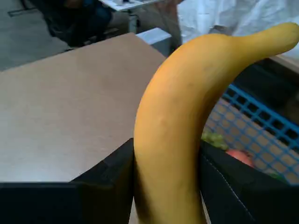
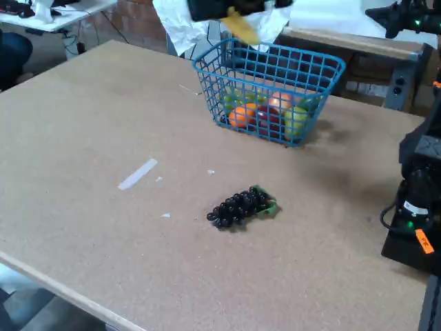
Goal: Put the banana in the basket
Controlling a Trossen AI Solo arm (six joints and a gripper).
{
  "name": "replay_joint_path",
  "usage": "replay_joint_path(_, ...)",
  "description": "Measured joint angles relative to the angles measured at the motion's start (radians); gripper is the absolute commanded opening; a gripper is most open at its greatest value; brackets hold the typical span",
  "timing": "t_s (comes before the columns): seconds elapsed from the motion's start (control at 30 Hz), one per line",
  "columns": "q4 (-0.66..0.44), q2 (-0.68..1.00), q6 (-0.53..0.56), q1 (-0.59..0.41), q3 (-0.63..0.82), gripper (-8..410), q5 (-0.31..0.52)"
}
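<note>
On a tan fibreboard table (image 2: pixel 103 124), bare but for a basket, a strip of tape (image 2: pixel 138 174) and a dark grape bunch (image 2: pixel 241 205). White sheeting (image 1: pixel 233 16) hangs behind. No legible writing. Gripper (image 1: pixel 166 186) clamped on the banana (image 1: pixel 187 116), held above the blue basket (image 2: pixel 272 89), which holds mixed fruit.

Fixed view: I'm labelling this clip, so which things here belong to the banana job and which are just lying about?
Belongs to the job:
- banana, clamped between the gripper jaws, held above the basket
- basket, blue wire, already holding fruit

Just lying about:
- dark grape bunch on the table
- white strip
- fruit in the basket
</note>
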Motion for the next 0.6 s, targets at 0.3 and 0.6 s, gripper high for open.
replay_joint_path(0.3,-0.264,-0.077,0.107,-0.053,-0.014,-1,0.158)
replay_joint_path(0.6,-0.116,-0.087,0.069,-0.211,-0.175,-1,0.095)
